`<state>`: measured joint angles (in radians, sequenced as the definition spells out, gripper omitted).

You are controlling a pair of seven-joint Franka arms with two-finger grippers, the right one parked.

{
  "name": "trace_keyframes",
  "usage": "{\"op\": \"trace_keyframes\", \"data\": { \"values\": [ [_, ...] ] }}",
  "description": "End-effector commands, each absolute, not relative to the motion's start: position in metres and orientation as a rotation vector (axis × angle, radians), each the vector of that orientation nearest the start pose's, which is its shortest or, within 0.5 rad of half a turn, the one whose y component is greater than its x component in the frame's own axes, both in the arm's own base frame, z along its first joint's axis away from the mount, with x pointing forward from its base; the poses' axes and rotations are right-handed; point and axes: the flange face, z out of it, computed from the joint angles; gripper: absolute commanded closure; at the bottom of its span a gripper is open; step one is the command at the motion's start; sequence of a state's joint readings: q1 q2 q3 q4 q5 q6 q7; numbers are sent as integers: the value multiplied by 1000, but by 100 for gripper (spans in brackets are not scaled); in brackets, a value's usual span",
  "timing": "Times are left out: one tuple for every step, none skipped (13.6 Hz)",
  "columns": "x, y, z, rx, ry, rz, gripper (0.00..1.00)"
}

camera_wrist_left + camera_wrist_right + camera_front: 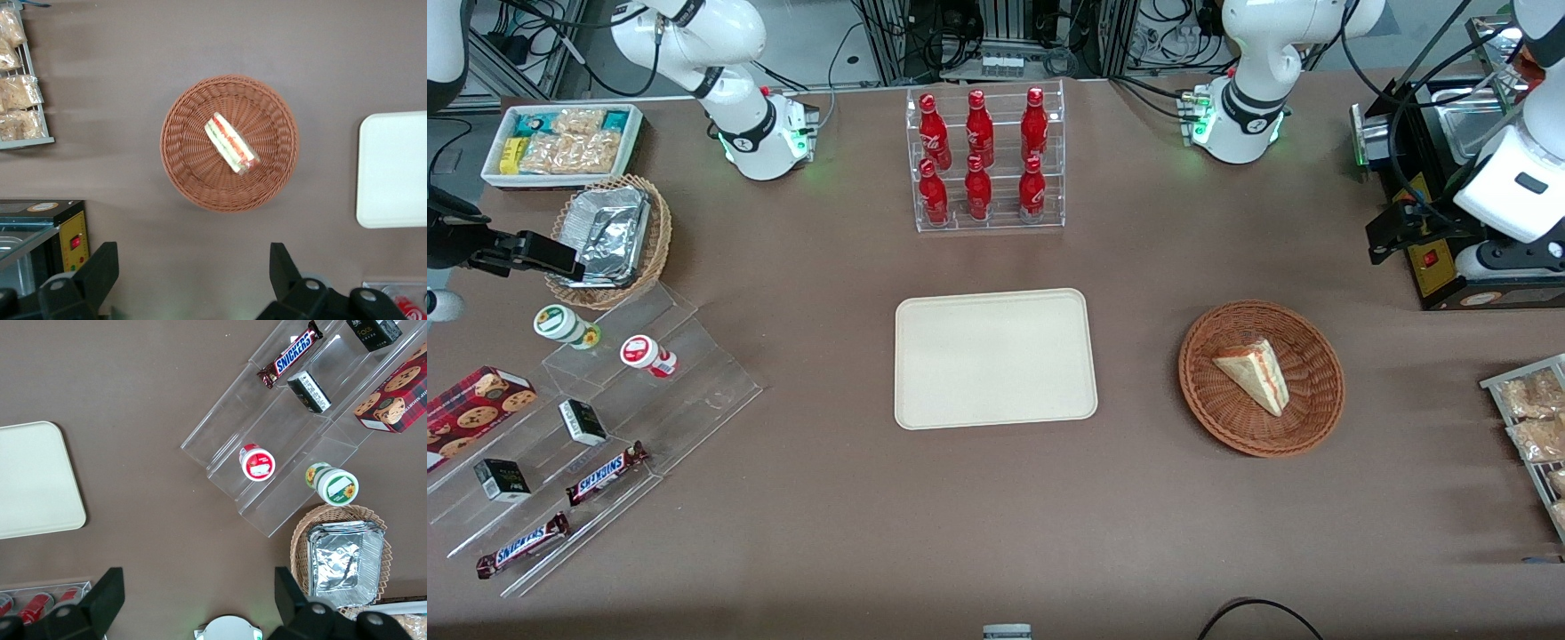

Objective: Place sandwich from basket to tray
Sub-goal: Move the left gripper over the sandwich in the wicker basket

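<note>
Brown table (pixel 996 516); wrist-only: end effector (pixel 193 273) open above table beside basket (pixel 180 160).

"SNICKERS" stands on both candy bars (pixel 607 473) (pixel 523 545).

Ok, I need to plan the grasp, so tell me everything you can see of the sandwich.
The sandwich is a small triangular wedge of pale white bread with red and green filling showing along one long edge. It stands on its edge, whole and unwrapped, near the middle of the reddish-brown wicker basket, touching only the weave. The gripper hangs above the table beside the basket, fingers open, holding nothing.
</note>
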<state>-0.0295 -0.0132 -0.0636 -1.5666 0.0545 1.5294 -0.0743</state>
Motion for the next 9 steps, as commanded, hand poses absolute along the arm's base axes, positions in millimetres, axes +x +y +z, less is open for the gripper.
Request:
{"op": "trace_keyframes", "data": {
  "values": [
    [542, -42, 636, -3084, 43, 53, 0],
    [544, -40, 633, -3084, 15, 55, 0],
    [547, -40, 628, -3083, 4, 57, 0],
    [554, -40, 617, -3083, -11, 68, 0],
    [561, -41, 602, -3078, -36, 73, 0],
    [567, -43, 585, -3079, -48, 59, 0],
    [572, -45, 568, -3082, -62, 21, 0],
    [575, -49, 548, -3083, -111, -5, 0],
    [577, -51, 526, -3086, -163, -44, 0]
  ]
}}
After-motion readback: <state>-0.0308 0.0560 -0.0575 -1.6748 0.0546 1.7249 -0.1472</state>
